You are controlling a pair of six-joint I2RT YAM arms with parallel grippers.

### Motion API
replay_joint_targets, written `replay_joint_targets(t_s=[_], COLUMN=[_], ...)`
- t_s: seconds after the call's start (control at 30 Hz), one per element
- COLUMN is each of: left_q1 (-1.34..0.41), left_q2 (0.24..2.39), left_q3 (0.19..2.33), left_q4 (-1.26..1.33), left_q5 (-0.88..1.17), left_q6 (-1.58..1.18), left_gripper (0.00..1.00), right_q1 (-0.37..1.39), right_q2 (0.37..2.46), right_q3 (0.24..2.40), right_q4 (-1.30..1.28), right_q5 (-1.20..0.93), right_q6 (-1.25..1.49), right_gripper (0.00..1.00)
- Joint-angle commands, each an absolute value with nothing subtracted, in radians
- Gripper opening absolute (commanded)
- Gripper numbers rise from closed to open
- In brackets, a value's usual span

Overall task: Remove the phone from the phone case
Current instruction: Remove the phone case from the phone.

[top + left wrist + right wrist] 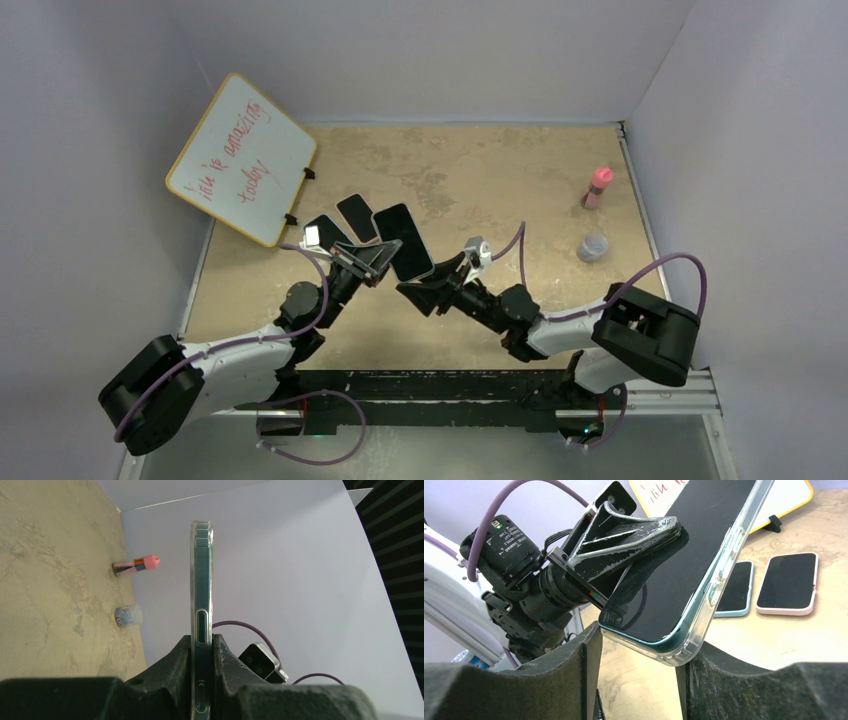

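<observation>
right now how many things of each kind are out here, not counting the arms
phones: 3 (dark phone in a clear case, phone in a pale blue case, phone in a pink case)
yellow-framed whiteboard: 1
pink-capped tube: 1
small clear jar: 1
total: 6

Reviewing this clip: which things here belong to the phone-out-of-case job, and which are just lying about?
In the job:
phone
clear case around it
left gripper, clamped on the cased phone
right gripper, fingers astride the phone's lower end

Lying about:
pink-cased phone
blue-cased phone
whiteboard
pink-capped tube
small jar
</observation>
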State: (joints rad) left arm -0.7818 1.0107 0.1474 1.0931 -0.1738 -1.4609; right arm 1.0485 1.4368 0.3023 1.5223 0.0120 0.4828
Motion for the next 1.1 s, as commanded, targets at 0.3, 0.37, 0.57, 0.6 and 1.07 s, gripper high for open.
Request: replay_joint_targets(t_s=[0.3, 0.37, 0.57, 0.6, 1.07], left_q1=[-0.789, -0.79, -0.788, -0.789, -0.788], left_q2=[0.925, 0.914, 0.917, 0.921, 1.063], left_q3=[0.184, 0.184, 0.191, 0.191, 0.191], left_q4=[1.02, 1.005, 1.025, 1.036, 1.402], left_q5=[-0.053, -0.048, -0.009, -0.005, 0.15], left_q6=[-1.511, -1.511, -1.503, -1.502, -1.445], left_gripper=[0.0, 0.0, 0.0, 0.0, 0.0], right_q1=[0.963, 0.942, 0.906, 0.899, 0.855], right_q2=[1.519, 1.524, 1.504, 1.499, 1.444], right_q3=[0.255, 0.25, 0.257, 0.258, 0.296], right_q4=[1.861, 1.861, 1.8, 1.788, 1.679], right_q5=[0.218, 0.207, 0.177, 0.168, 0.036], right_q6=[0.562, 0.582, 0.611, 0.616, 0.664], right_gripper=[0.31, 0.3, 0.29, 0.29, 0.22])
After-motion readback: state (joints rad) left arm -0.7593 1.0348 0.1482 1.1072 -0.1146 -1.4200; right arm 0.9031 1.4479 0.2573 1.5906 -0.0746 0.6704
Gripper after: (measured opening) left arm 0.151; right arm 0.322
